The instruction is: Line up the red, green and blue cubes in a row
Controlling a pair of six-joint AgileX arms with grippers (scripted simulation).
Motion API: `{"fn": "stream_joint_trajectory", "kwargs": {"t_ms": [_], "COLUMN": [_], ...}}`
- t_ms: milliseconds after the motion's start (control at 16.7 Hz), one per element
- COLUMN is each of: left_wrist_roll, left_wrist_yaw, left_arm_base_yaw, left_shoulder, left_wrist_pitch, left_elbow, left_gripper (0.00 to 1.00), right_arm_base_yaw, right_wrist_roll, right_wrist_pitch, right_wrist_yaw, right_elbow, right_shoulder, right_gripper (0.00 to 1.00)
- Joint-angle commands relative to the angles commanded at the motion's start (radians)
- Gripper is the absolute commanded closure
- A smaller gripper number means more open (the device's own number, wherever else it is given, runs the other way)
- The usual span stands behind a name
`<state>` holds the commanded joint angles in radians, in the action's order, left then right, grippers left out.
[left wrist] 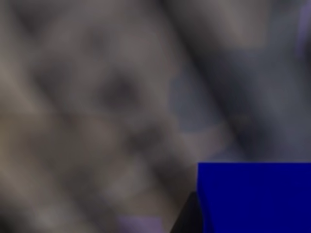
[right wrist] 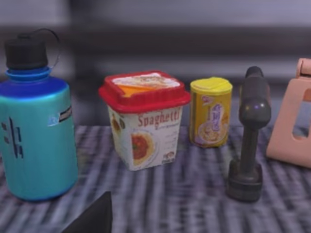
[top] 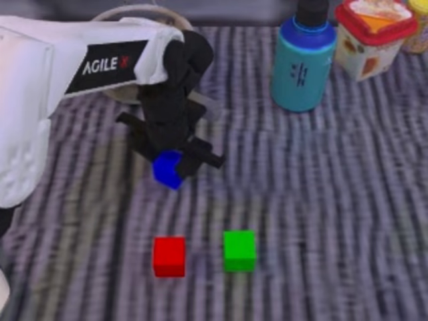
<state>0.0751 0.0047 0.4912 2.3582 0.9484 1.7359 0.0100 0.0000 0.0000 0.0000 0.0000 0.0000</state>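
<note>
Left gripper point(top: 175, 160) is clenched on the blue cube point(top: 167, 168), above and slightly left of the red cube point(top: 169, 256) in the top view. Green cube point(top: 239, 250) sits just right of the red cube, apart from it. Right gripper's state cannot be told.

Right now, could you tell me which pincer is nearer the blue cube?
Left. The left pincer is closed on the blue cube, behind the red cube. The right pincer is outside the top view; its camera faces the bottle and tub.
</note>
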Motion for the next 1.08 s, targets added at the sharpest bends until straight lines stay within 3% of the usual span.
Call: {"fn": "stream_joint_trajectory", "kwargs": {"t_ms": [240, 660, 1080], "left_wrist_roll": [-0.001, -0.002, -0.035], "left_wrist_yaw": [0.002, 0.001, 0.000], "left_arm_base_yaw": [0.001, -0.015, 0.008], "left_shoulder": [-0.035, -0.095, -0.090], "left_wrist_pitch": [0.026, 0.241, 0.250], "left_elbow": [0.025, 0.175, 0.189], "left_gripper": [1.00, 1.00, 1.00], "right_arm_base_yaw": [0.000, 0.000, 0.000], "right_wrist_roll": [0.000, 0.000, 0.000], "right_wrist_pitch": [0.000, 0.000, 0.000], "right_wrist_yaw": [0.000, 0.000, 0.000], "right_elbow": [0.000, 0.000, 0.000], "right_shoulder": [0.000, 0.000, 0.000], "right_gripper": [0.00, 0.00, 0.00]}}
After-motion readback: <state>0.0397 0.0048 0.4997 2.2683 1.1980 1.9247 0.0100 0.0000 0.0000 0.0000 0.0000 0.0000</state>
